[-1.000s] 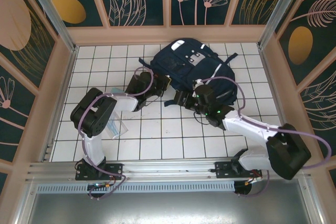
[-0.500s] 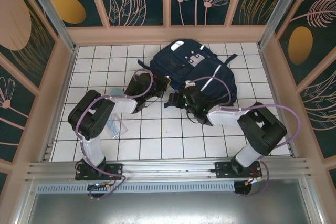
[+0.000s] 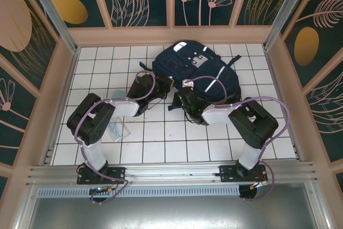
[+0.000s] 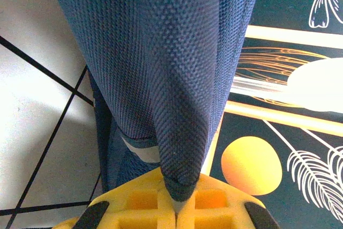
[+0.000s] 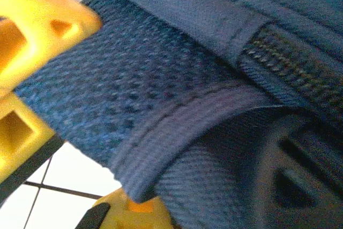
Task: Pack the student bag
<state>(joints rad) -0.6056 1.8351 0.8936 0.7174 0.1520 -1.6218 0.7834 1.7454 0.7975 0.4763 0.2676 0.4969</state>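
Note:
The student bag [image 3: 195, 68], a dark navy backpack with thin white stripes, lies at the back middle of the tiled table. My left gripper [image 3: 167, 84] is at its near-left edge. In the left wrist view the gripper [image 4: 176, 203] has its yellow fingers [image 4: 134, 199] shut on a hanging fold of the bag's navy mesh fabric [image 4: 161, 68]. My right gripper [image 3: 181, 97] is just beside it at the bag's near edge. Up close it [image 5: 144, 206] is shut on a padded mesh edge [image 5: 161, 127] of the bag, and the fabric hides most of its fingers.
A clear plastic packet with blue contents [image 3: 119, 128] lies on the tiles next to the left arm. Wooden-framed patterned walls [image 3: 171, 30] close in the table on three sides. The left gripper's yellow fingers [image 5: 32, 30] appear close by in the right wrist view.
The right arm has folded in, its elbow swinging left, and its gripper has moved left to the bag's near edge and shut on the fabric. The left arm has stayed put.

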